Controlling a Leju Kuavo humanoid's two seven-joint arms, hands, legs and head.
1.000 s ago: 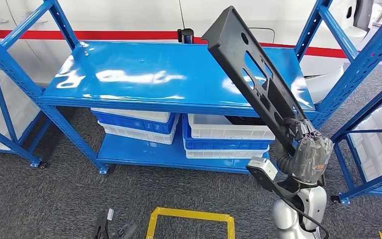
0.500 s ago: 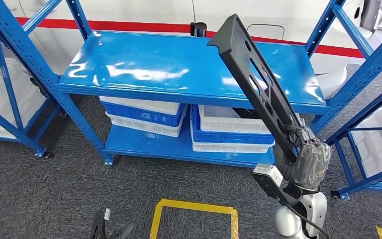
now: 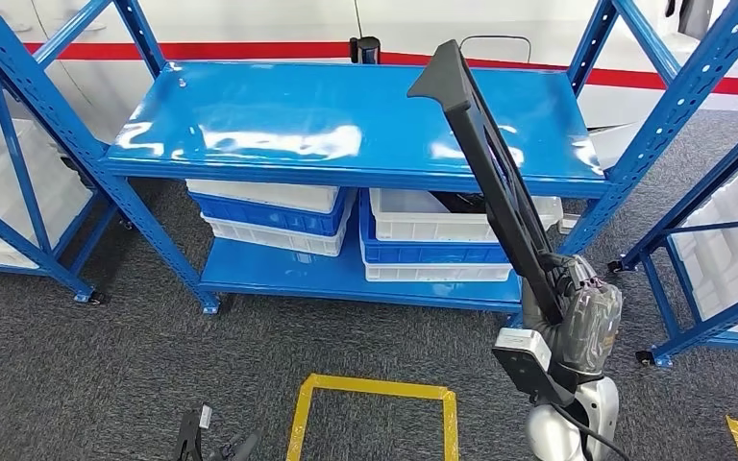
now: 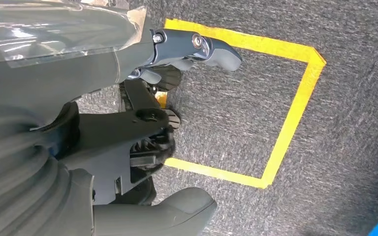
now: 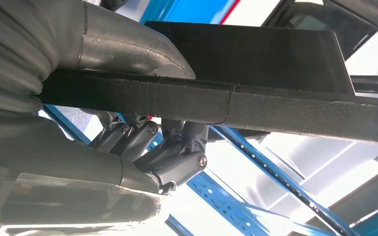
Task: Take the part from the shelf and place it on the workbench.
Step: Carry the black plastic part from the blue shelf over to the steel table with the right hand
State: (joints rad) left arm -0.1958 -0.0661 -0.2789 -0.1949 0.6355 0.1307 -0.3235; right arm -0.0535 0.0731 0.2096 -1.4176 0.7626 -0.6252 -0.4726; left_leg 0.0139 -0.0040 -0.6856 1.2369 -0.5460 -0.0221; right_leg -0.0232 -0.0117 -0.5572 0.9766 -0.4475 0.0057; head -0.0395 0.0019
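A: Half done? Our right hand (image 3: 577, 293) grips the long black part (image 3: 495, 163), held upright in front of the blue shelf (image 3: 279, 115).

B: Yep, workbench placement's left. Left hand (image 4: 177, 59) hangs empty, fingers loosely apart.

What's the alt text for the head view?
The right robot hand holds a long black slotted part upright by its lower end, before a blue shelf rack with blue and white bins below. A yellow tape square marks the grey carpet.
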